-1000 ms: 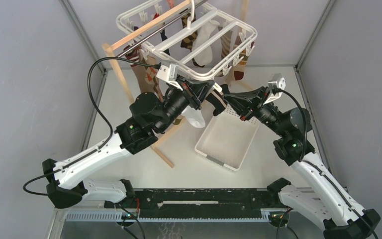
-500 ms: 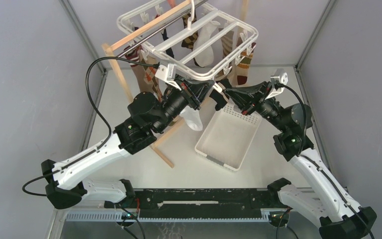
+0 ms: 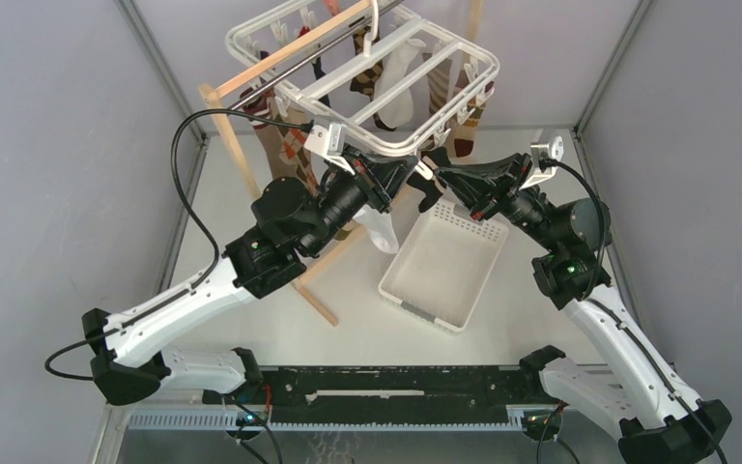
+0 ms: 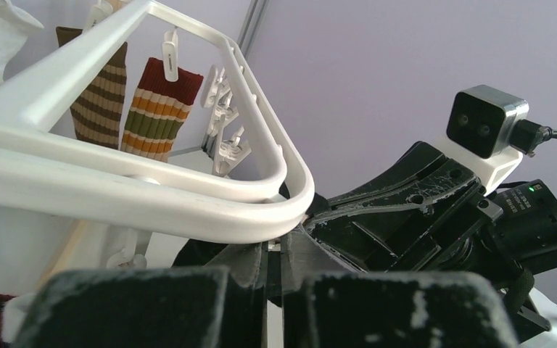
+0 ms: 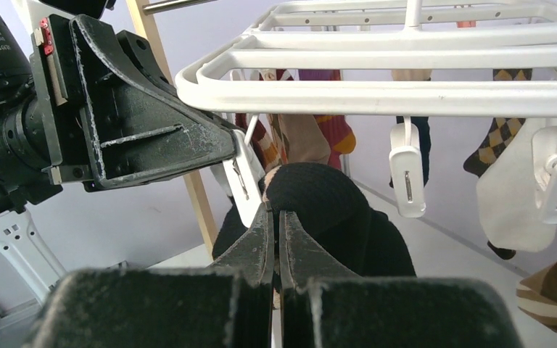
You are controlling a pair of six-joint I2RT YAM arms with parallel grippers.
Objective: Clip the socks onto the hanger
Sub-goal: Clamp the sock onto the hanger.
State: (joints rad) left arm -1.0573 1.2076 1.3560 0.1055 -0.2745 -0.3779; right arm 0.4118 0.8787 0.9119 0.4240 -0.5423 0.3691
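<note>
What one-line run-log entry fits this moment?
phase: clipping | left gripper: squeezing corner clip of hanger | right gripper: shut on black sock, held at that clip

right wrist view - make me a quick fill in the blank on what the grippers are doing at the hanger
The right gripper is shut on a ___ sock. The left gripper is shut on a white clip at a ___ of the hanger. The hanger hangs on a stand made of ___.

Missing words: black; corner; wood.
</note>
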